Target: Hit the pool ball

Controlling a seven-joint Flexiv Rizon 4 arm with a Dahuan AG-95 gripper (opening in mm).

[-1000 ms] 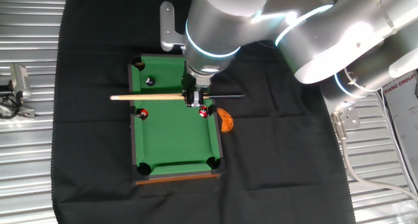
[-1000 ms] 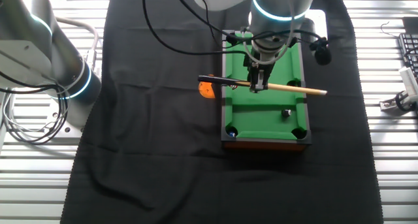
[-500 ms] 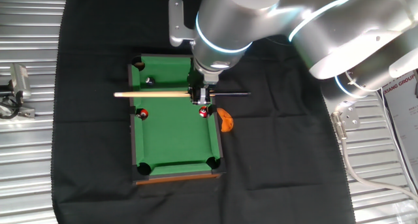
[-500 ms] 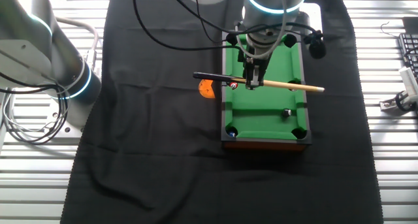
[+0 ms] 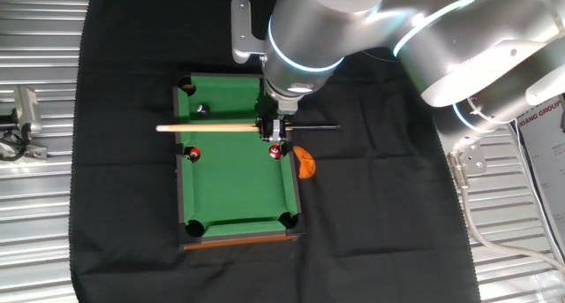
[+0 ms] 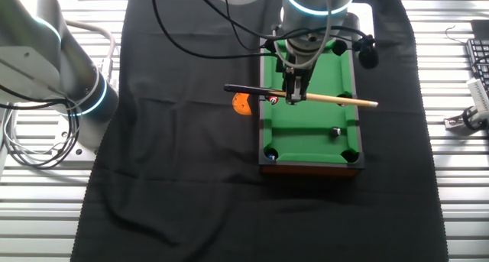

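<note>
The gripper (image 5: 274, 131) is clamped on the cue (image 5: 212, 127), held level across the small pool table (image 5: 238, 193); this looks like lining up, and the next move calls for bringing the pale tip toward the pool ball (image 5: 201, 110); the ball sits upper left of the gripper, just above the cue.

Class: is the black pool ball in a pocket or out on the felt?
Out: the pool ball sits on the felt, clear of every pocket.
</note>
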